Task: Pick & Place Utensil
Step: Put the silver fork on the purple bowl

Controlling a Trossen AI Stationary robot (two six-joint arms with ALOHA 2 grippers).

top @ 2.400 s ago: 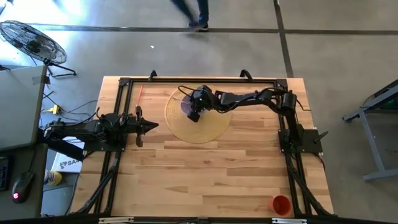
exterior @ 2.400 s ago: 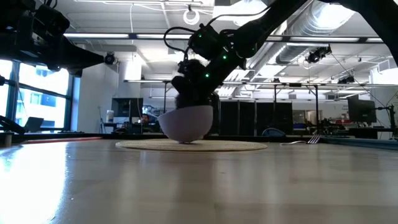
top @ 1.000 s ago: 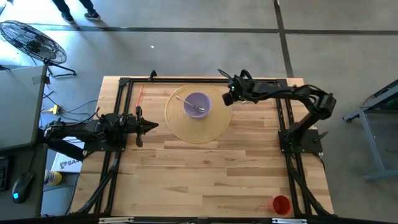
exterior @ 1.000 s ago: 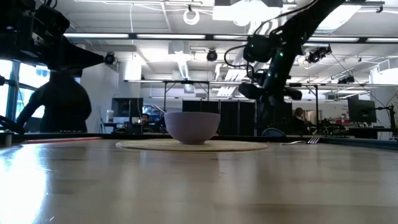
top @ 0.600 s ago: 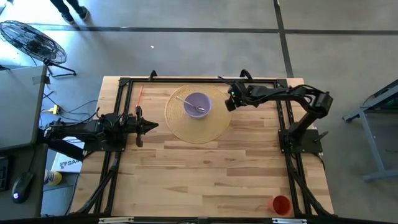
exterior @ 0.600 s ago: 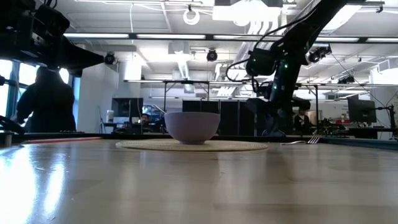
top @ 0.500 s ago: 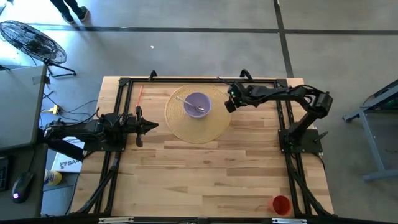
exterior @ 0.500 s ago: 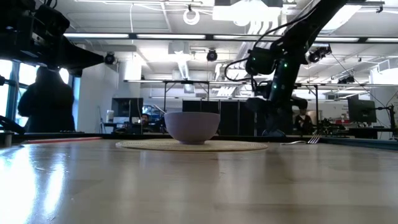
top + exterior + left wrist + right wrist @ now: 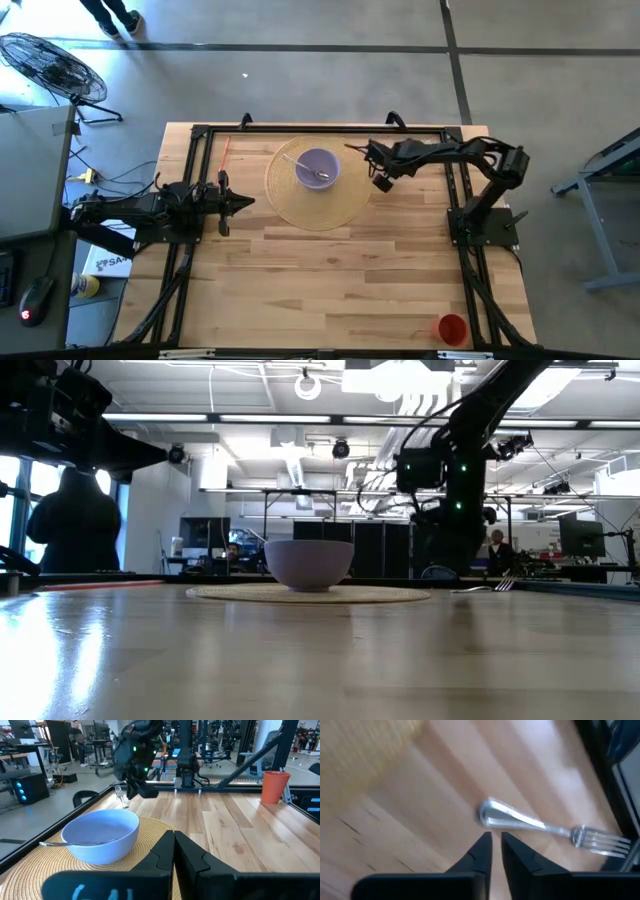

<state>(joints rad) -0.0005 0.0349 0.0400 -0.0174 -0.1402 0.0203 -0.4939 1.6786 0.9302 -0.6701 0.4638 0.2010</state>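
A purple bowl point(image 9: 318, 167) stands on a round woven mat point(image 9: 318, 205), and a silver spoon point(image 9: 305, 164) lies in it with its handle over the rim. A silver fork point(image 9: 545, 827) lies flat on the wood, right of the mat near the far edge point(image 9: 356, 149). My right gripper point(image 9: 378, 172) hangs over the table beside the mat's right edge. Its fingers are open by a narrow gap point(image 9: 496, 842) and point down just short of the fork's handle end point(image 9: 489, 815). My left gripper point(image 9: 240, 203) waits shut at the table's left side, level with the mat.
A red cup point(image 9: 452, 328) stands at the near right corner. Black frame rails point(image 9: 320, 129) run along the far, left and right edges. Bare wood lies between the mat and the near edge. A person point(image 9: 75, 520) stands beyond the table.
My right gripper has moved right from the bowl and slightly down toward the table beside the mat's right edge, and has turned on the way. It now hangs low near the fork. The bowl, tilted before, now stands upright a little further right; the fork has stayed put.
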